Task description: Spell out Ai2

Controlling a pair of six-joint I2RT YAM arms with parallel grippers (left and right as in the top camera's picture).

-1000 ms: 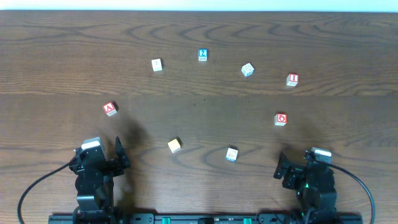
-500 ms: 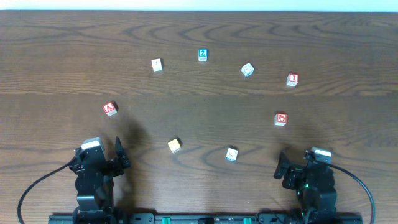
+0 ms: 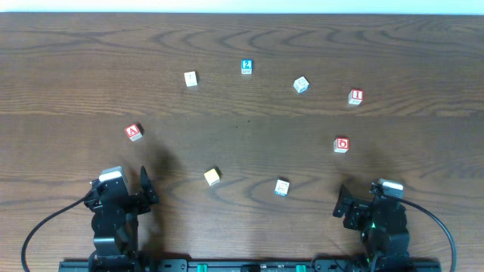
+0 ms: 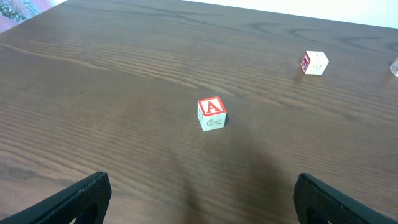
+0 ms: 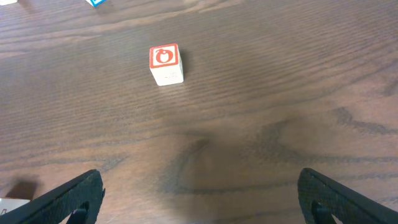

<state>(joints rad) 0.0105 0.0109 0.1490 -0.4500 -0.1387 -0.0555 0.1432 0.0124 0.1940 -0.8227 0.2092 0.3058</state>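
Note:
The red "A" cube (image 3: 133, 131) lies at the left of the table, and in the left wrist view the A cube (image 4: 212, 112) sits ahead of my left gripper (image 4: 202, 186), whose jaws stand wide apart and empty. The blue "2" cube (image 3: 246, 66) lies far back in the middle. The red "I" cube (image 3: 355, 96) lies at the back right. My left gripper (image 3: 128, 186) and right gripper (image 3: 364, 195) rest near the front edge. The right gripper (image 5: 202, 183) is open with nothing between its fingers.
A red cube with a round mark (image 3: 342, 144) lies just ahead of the right gripper, the same round-mark cube (image 5: 165, 62) showing in the right wrist view. A yellow cube (image 3: 212, 176), a pale cube (image 3: 281, 187), a white cube (image 3: 190, 78) and another pale cube (image 3: 301, 85) are scattered about.

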